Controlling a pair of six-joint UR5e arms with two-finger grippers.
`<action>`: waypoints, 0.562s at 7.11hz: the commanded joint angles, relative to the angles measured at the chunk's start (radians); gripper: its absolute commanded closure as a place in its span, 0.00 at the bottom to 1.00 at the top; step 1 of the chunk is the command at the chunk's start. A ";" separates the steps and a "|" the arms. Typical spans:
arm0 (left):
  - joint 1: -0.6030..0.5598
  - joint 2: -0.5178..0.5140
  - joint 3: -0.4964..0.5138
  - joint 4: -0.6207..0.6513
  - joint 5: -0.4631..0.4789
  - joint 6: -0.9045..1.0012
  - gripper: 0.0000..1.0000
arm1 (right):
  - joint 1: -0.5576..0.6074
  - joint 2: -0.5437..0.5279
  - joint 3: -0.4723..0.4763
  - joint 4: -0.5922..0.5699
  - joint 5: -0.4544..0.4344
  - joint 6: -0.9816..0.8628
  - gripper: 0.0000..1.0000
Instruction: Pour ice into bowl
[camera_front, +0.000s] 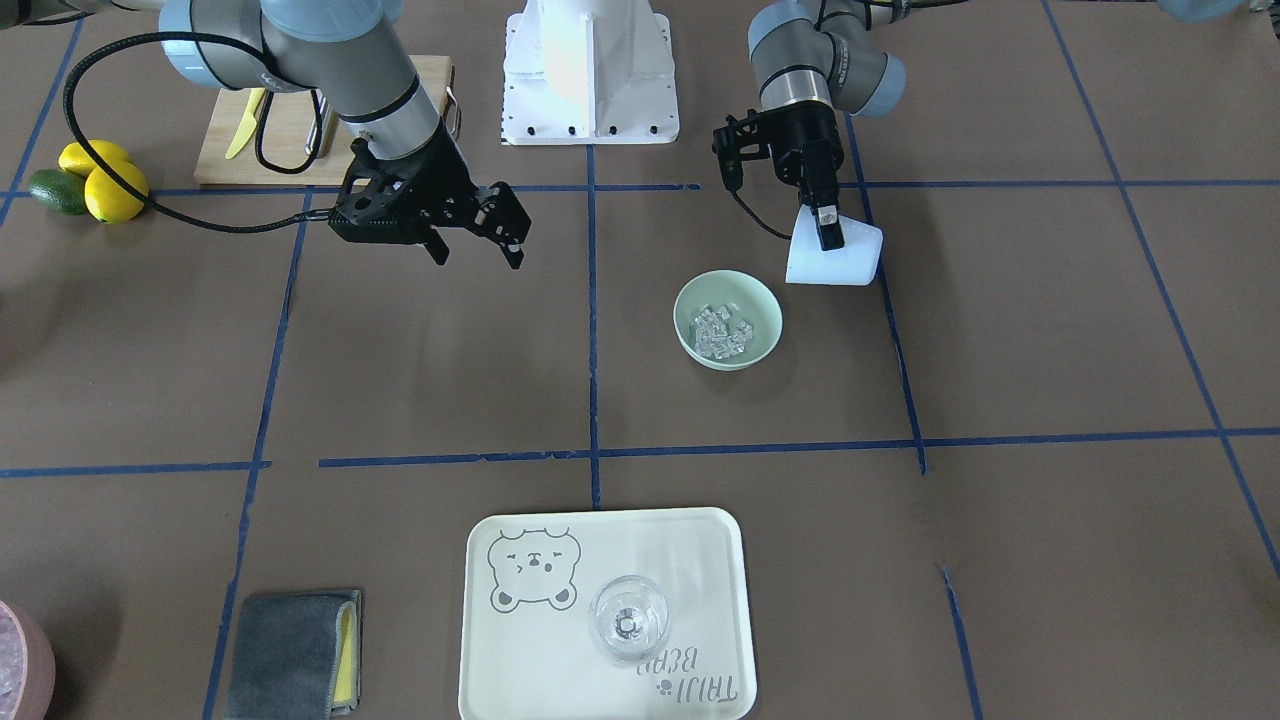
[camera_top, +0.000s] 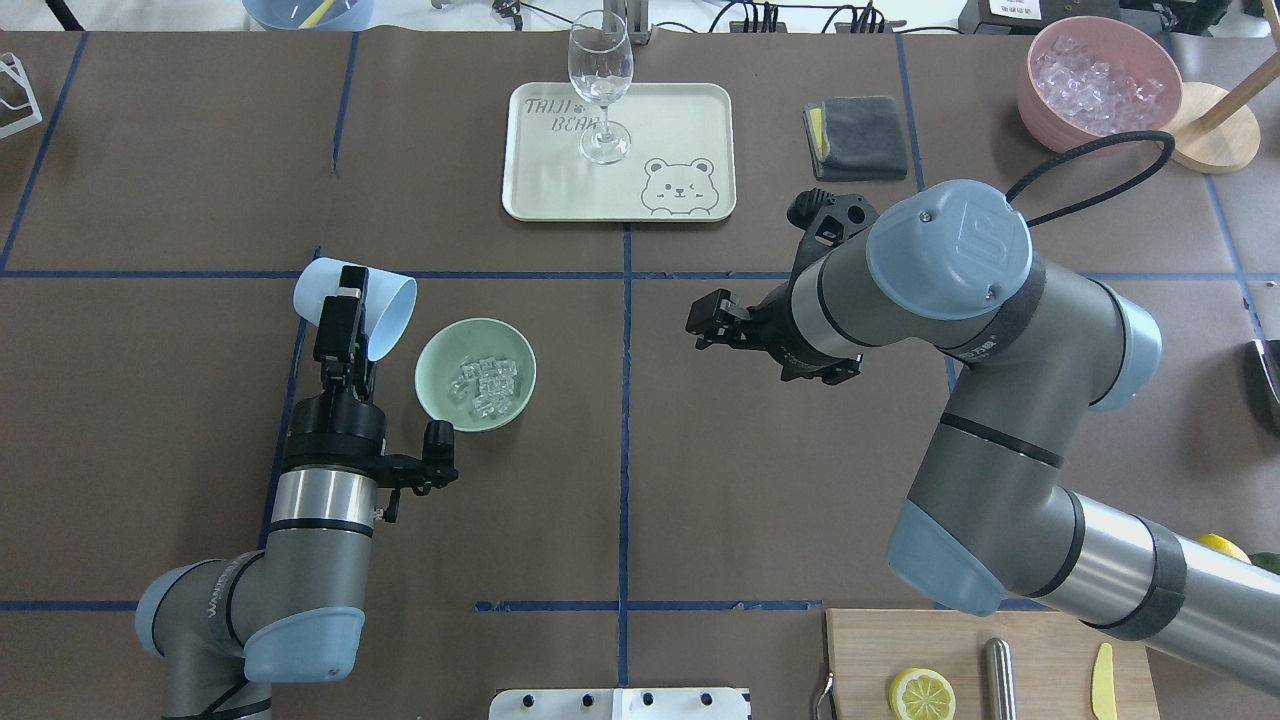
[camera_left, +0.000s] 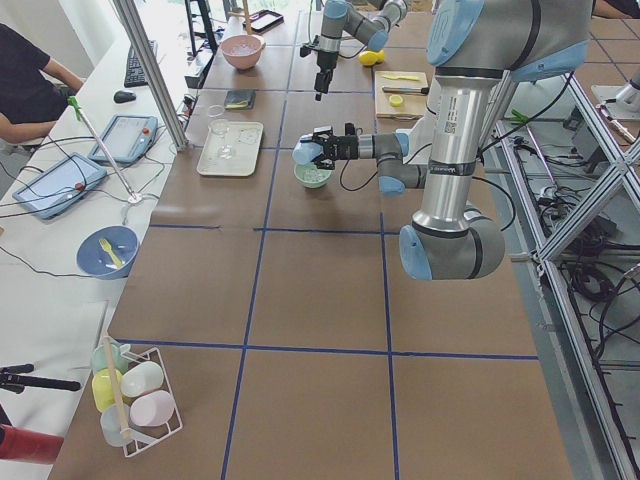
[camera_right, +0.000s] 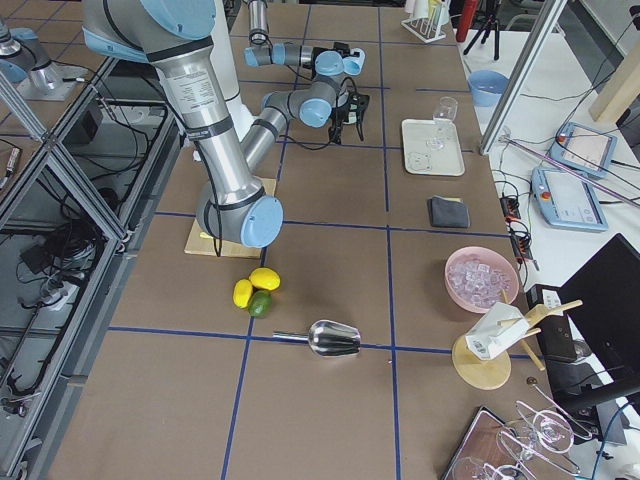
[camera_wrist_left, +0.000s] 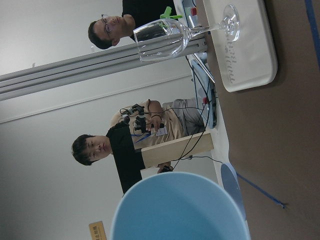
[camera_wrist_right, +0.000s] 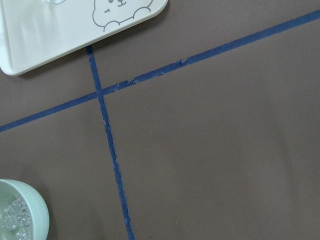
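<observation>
Pale mint plastic sits just left of the middle in the overhead view: the bowl (camera_top: 437, 372) stands flat on the brown table (camera_top: 620, 480), and the ice (camera_top: 485, 385) lies heaped inside it, a little toward its right side. No cubes show on the table around it, so I judge the pour to be as good as done.

The left jaws are gripping the body of a light blue cup (camera_top: 392, 310), which is tipped nearly onto its side with its wide mouth turned toward the bowl. That tilt is what empties it. It now hangs up and to the left of the bowl, near the rim but not over it, which suggests it is being cleared away and not mid-pour. I can't tell from here whether any ice remains inside the cup.

The right jaws are spread and hold nothing. They hover right of the centre tape line in the overhead view, well apart from the bowl and out of the way.

There is plenty of open table below and to the left of the cup. The tray (camera_top: 540, 190) with its wine glass (camera_top: 601, 75) sits at top centre, far enough off not to hinder the cup being righted or set down.
</observation>
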 joint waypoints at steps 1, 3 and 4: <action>-0.005 0.040 -0.040 -0.013 -0.101 0.000 1.00 | -0.001 0.003 0.003 0.000 -0.002 0.002 0.00; -0.014 0.148 -0.143 -0.017 -0.199 -0.002 1.00 | -0.003 0.005 0.005 -0.002 -0.002 0.004 0.00; -0.018 0.195 -0.168 -0.018 -0.213 -0.011 1.00 | -0.004 0.005 0.005 0.000 -0.002 0.006 0.00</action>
